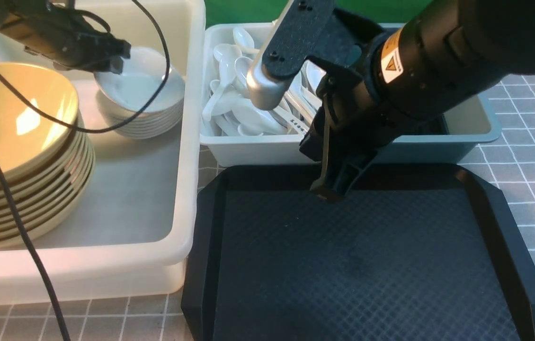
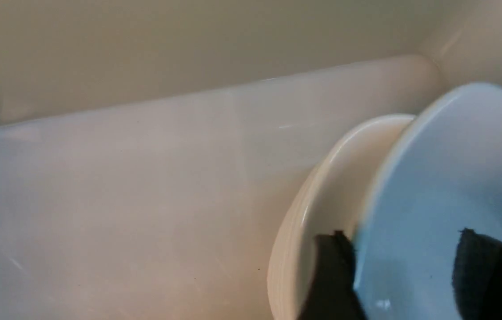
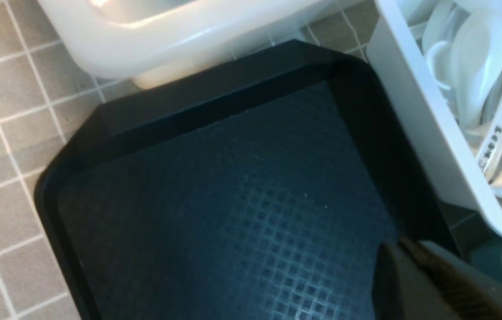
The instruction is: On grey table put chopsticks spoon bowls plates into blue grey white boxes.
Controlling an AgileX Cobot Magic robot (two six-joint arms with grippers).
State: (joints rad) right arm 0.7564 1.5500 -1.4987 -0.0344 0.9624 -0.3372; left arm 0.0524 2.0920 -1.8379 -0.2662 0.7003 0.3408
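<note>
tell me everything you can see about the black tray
The black tray is a dark rectangle with clipped corners, a raised sloping rim and a floor embossed in a fine grid; it looks like matte plastic. It lies flat on the grey tiled table, close beside the white box. No tableware shows on it. The right gripper hangs above its far edge, not touching it.

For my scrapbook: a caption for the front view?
Left gripper at the stacked white bowls; right gripper above the black tray.
</note>
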